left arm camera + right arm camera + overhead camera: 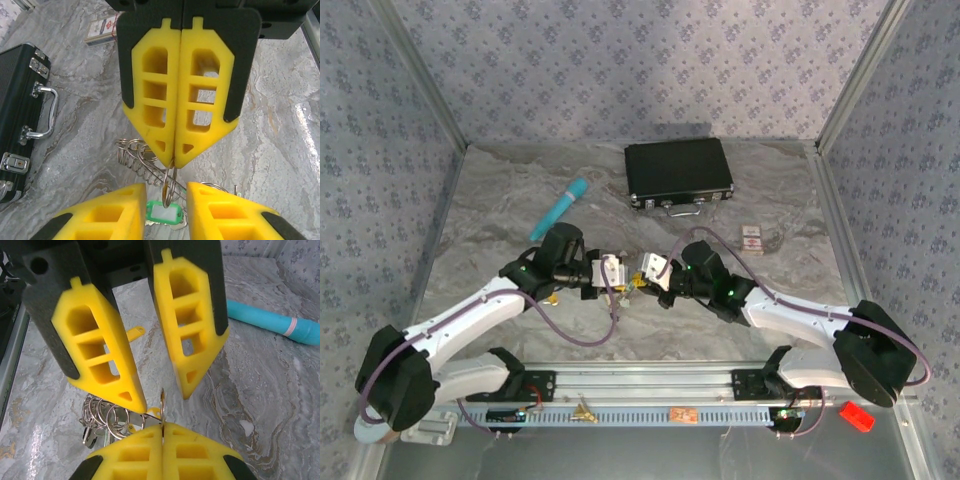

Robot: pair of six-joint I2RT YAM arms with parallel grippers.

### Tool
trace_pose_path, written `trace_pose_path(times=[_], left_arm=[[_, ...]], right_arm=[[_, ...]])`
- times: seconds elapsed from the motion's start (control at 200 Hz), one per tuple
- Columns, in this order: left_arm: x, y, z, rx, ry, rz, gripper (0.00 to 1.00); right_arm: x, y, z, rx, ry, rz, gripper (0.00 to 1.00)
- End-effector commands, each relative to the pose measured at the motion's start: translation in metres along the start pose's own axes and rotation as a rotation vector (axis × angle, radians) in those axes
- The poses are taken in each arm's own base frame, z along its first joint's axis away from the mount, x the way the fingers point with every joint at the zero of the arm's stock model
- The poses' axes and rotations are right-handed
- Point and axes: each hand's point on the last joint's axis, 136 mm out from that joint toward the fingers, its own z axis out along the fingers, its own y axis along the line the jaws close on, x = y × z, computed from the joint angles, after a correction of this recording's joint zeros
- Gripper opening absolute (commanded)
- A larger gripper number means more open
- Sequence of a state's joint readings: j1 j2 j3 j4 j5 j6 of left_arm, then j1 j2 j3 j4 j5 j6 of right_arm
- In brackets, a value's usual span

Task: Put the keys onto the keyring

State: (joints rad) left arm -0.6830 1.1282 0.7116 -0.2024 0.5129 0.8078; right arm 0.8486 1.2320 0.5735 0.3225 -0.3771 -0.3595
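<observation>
Centre of table (490,200): right gripper (162,429) has fingers pressed together, pinching the keyring (162,407) on edge. Facing it, left gripper (166,187) — fingers spread either side of that ring. The keys (102,417) bunch on wire loops just beside, green tag (162,212) among them.
</observation>
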Motion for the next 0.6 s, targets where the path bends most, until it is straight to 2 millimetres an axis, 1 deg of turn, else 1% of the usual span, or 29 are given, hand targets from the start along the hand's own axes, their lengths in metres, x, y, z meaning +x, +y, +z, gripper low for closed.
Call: trace_pose_path(times=[0.0,0.185,0.24,0.3,0.33,0.385,0.445,0.485,0.595], left_arm=[[-0.017,0.002,-0.001,0.023,-0.043,0.053,0.20],[-0.016,0.004,-0.002,0.030,-0.023,0.068,0.00],[-0.016,0.004,-0.001,0.026,-0.025,0.059,0.00],[-0.017,0.006,-0.001,0.015,-0.040,0.030,0.00],[-0.020,0.008,-0.001,0.001,-0.062,0.011,0.00],[-0.026,0.012,-0.001,-0.022,-0.123,-0.054,0.00],[-0.030,0.012,-0.001,-0.043,-0.187,-0.114,0.00],[-0.032,0.013,-0.001,-0.060,-0.229,-0.159,0.00],[-0.036,0.013,-0.002,-0.080,-0.320,-0.241,0.00]], right_arm=[[-0.027,-0.003,-0.005,-0.001,-0.064,-0.040,0.00],[-0.032,-0.002,-0.008,0.001,-0.071,-0.040,0.00],[-0.034,-0.002,-0.011,0.002,-0.085,-0.038,0.00],[-0.039,-0.005,-0.019,0.016,-0.121,-0.027,0.23],[-0.040,-0.007,-0.023,0.023,-0.142,-0.016,0.27],[-0.039,-0.008,-0.032,0.032,-0.166,-0.004,0.29],[-0.032,-0.007,-0.035,0.035,-0.160,0.004,0.29],[-0.025,-0.005,-0.035,0.032,-0.149,0.012,0.29],[-0.016,-0.002,-0.033,0.029,-0.146,0.040,0.29]])
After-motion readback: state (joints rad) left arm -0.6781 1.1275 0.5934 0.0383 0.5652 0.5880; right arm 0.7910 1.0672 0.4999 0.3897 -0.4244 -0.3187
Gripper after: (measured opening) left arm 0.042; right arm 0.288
